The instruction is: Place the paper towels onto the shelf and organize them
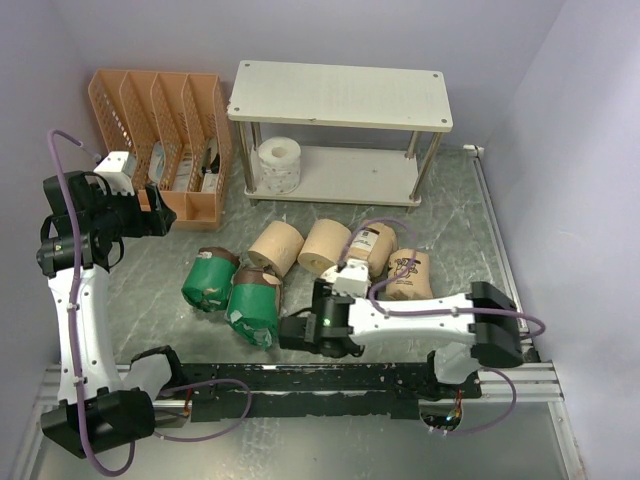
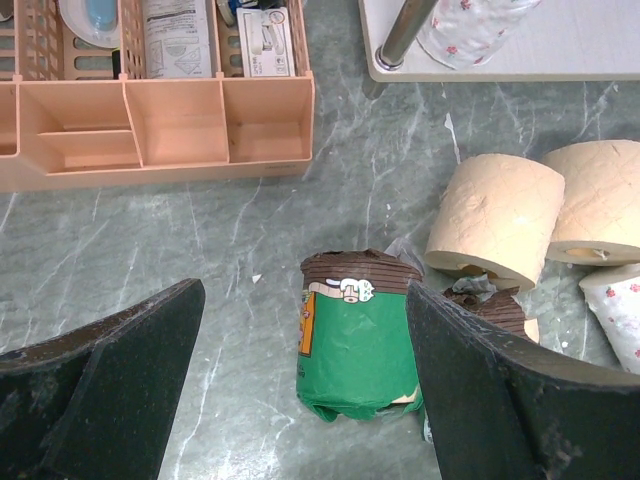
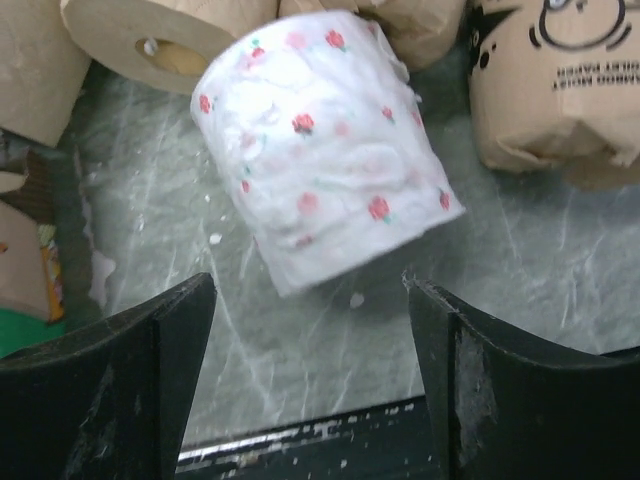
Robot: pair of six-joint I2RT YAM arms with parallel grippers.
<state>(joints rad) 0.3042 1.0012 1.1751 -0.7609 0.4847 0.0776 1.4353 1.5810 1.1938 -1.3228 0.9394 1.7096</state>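
One rose-printed white roll (image 3: 325, 160) lies on the table (image 3: 560, 260) beside tan rolls (image 3: 120, 25), just beyond our right gripper (image 3: 310, 300), jaws wide, empty. We should straddle its curved sides, closing gently.

Green-wrapped roll (image 2: 355, 345) on grey table (image 2: 200, 250) between wide-spread jaws, tan roll (image 2: 497, 222) just beside

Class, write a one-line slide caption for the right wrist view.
Open right gripper facing a rose-printed white roll on the marbled table, tan rolls behind it.
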